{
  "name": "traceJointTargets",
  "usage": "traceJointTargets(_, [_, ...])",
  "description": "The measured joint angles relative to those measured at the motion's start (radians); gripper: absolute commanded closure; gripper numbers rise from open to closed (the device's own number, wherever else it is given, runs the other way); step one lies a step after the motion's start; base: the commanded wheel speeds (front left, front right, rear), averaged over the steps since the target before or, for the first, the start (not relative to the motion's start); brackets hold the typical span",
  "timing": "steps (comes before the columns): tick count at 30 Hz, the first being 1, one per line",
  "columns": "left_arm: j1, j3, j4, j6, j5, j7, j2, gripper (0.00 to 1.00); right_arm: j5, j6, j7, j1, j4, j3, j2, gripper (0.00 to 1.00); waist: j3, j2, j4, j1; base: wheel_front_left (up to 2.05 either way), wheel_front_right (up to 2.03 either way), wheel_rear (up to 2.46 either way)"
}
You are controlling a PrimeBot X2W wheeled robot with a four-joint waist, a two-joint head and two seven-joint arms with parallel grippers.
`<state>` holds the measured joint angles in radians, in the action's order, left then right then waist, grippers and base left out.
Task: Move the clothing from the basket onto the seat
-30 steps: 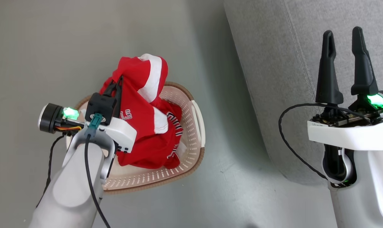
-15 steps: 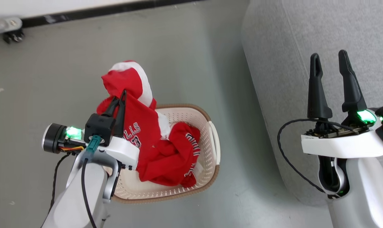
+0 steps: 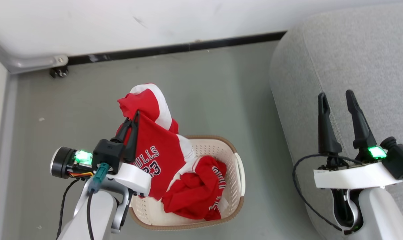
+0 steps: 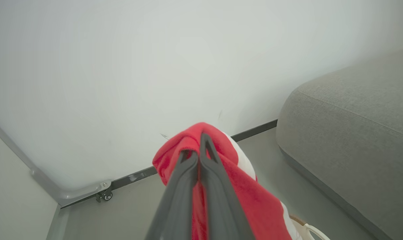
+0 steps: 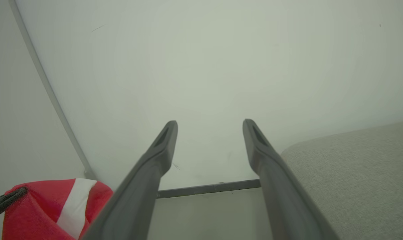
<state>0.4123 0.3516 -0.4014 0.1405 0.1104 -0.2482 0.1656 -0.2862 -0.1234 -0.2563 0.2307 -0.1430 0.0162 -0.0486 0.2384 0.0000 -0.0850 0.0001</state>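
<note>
Your large grey woven-fabric seat (image 3: 355, 66) sits at the right. Beside it on the floor (image 3: 205, 83) stands the cream perforated plastic basket (image 3: 208, 146) with a brown rim. One red lettered garment (image 3: 158, 150) hangs over it, your left pincer (image 3: 134, 118) clamped on its top fold; a second red garment (image 3: 194, 193) lies crumpled inside. Your right pincer (image 3: 335, 94) stands apart above the seat, empty.

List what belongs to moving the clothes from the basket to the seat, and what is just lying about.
Job: lettered red garment, pinched in the shut left gripper; second red garment, lying in the basket; seat; right gripper, open and holding nothing.
Lying about: caster; grey rail; black baseboard.
</note>
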Motion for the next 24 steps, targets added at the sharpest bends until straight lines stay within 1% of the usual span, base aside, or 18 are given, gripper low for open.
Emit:
traceJointTargets(4, [-0.018, 0.016, 0.03, -0.009, -0.001, 0.0, 0.005, 1.0, 0.007, 0.0, 0.0, -0.028, -0.017, 0.011, -0.011, 0.0, -0.043, 0.0, 0.018, 0.0, 0.0, 0.0, 0.0])
traceJointTargets(9, [-0.023, 0.034, 0.057, -0.027, -0.005, 0.0, 0.009, 1.0, 0.007, 0.0, 0.0, -0.057, -0.035, 0.069, -0.028, 0.0, -0.094, 0.0, 0.039, 0.0, 0.0, 0.0, 0.0])
traceJointTargets(15, [-0.023, 0.063, 0.095, -0.053, -0.017, 0.0, 0.009, 1.0, 0.002, 0.0, 0.002, -0.092, -0.085, 0.181, -0.066, 0.0, -0.149, 0.0, 0.062, 0.0, 0.0, 0.0, 0.0])
traceJointTargets(24, [-0.033, 0.106, 0.133, -0.082, -0.025, -0.003, 0.003, 1.0, -0.08, 0.0, 0.065, -0.108, -0.099, 0.35, -0.129, 0.0, -0.219, 0.0, 0.093, 0.0, 0.0, 0.0, 0.0])
